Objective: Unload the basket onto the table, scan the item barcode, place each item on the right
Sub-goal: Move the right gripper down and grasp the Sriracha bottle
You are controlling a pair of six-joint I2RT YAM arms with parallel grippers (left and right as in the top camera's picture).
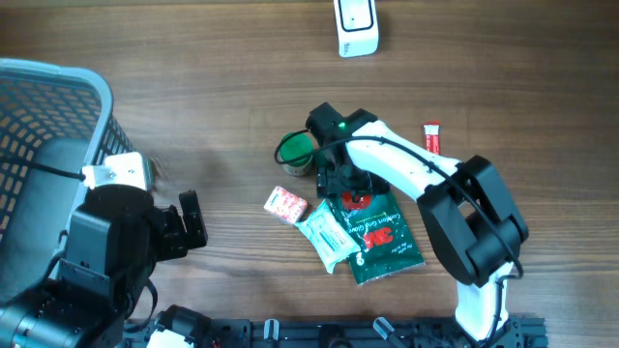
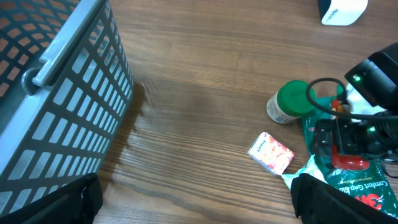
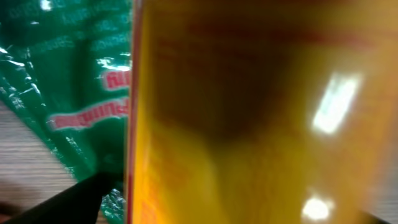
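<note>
1. Wooden tabletop (image 1: 222, 97) carries every part; we list them from its near edge outward.
2. By the near-left corner, we find the left gripper (image 2: 196, 199) with jaws spread wide and nothing between them. A grey plastic basket (image 1: 58, 106) stands along the left edge.
3. Right of centre, a dark green packet (image 1: 387, 237) and a pale green packet (image 1: 327, 237) lie flat and overlap. A small pink box (image 1: 285, 204) lies just beside the pale one.
4. Over the dark packet's far end hangs the right gripper (image 1: 348, 184), jaws wide. A blurred yellow-orange item (image 3: 261, 112) fills its wrist view; we cannot tell whether the fingers touch it.
5. Just beyond lies a green-lidded jar (image 1: 298, 150); a red tube (image 1: 431, 137) lies farther right.
6. At the far edge stands the white scanner (image 1: 356, 27), well apart.
</note>
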